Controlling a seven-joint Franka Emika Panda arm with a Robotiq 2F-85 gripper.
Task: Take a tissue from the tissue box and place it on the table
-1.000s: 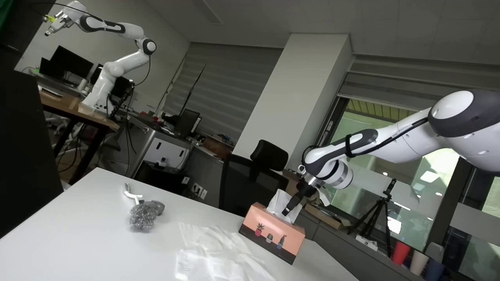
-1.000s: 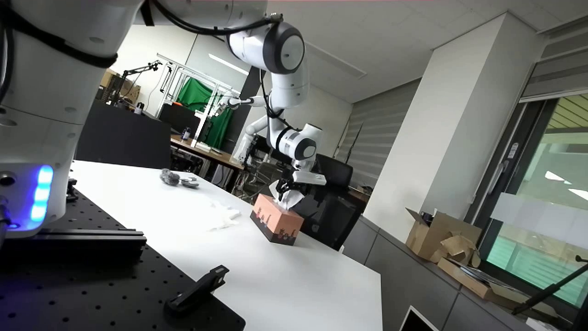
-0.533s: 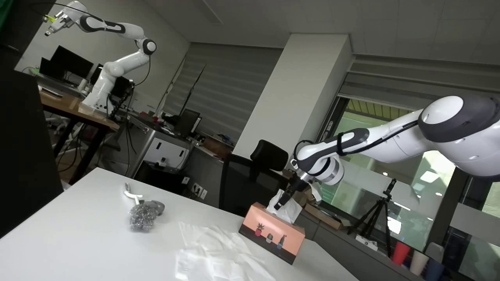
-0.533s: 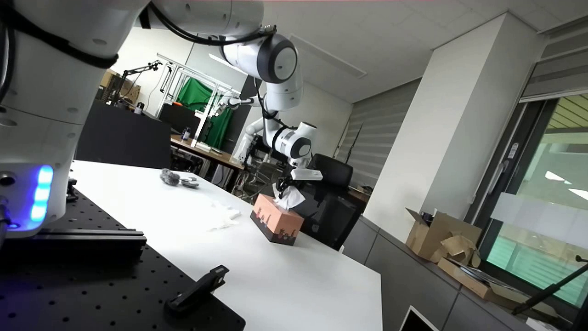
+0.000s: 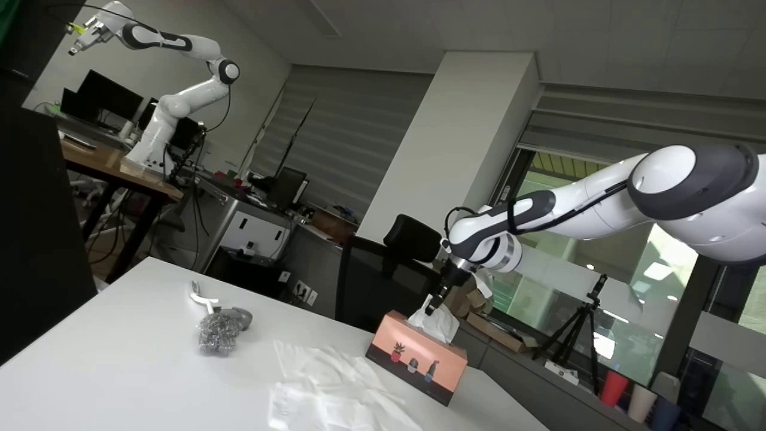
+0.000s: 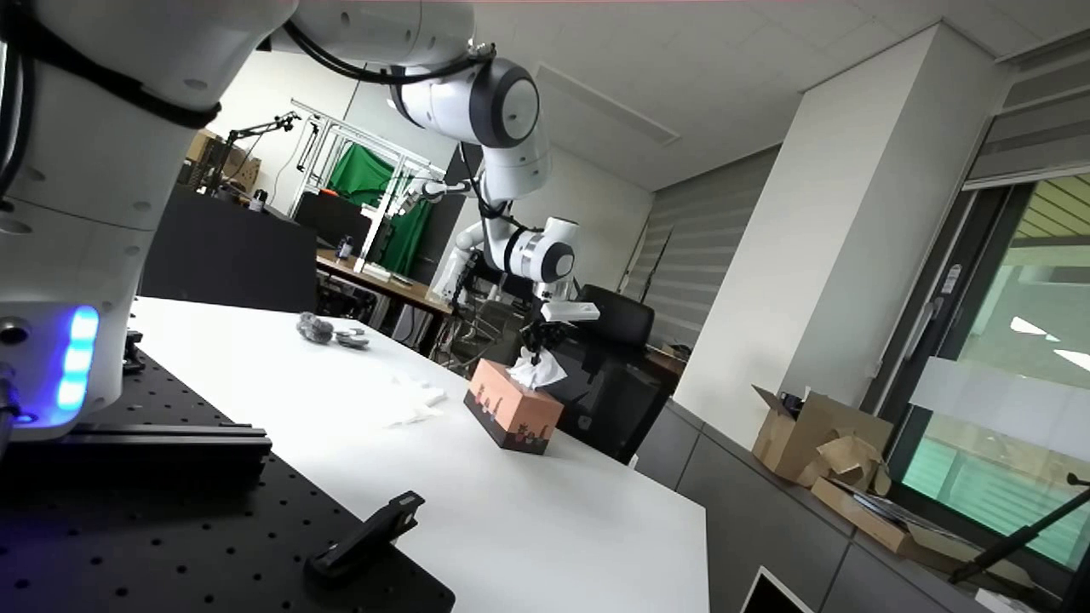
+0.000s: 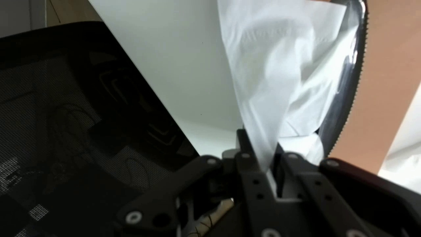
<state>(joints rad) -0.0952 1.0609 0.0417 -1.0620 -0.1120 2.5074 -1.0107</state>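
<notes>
Tissue point(image 7: 273, 79), white: base inside the tissue box point(image 5: 413, 359), peach with potted-plant print, right of centre in an exterior view; upper end narrowing into the gripper point(image 7: 262, 144), whose fingers point(image 7: 246, 161) clench it in the wrist view. Change noted: its peak, taller and looser a second ago, now gathers at the fingertips; the grasp appears made, the pull and the placing not yet done. Surface: white table point(image 5: 137, 341), bearing crumpled thin white sheets point(image 5: 335, 383) at lower centre, tissue or wrap uncertain, and a grey scrubber point(image 5: 218, 332) at left. Room: black office chair point(image 5: 365, 275), centre; second robot arm point(image 5: 197, 94), upper left; tripod point(image 5: 591, 302), right; cardboard box point(image 6: 839, 417), lower right of an exterior view.
</notes>
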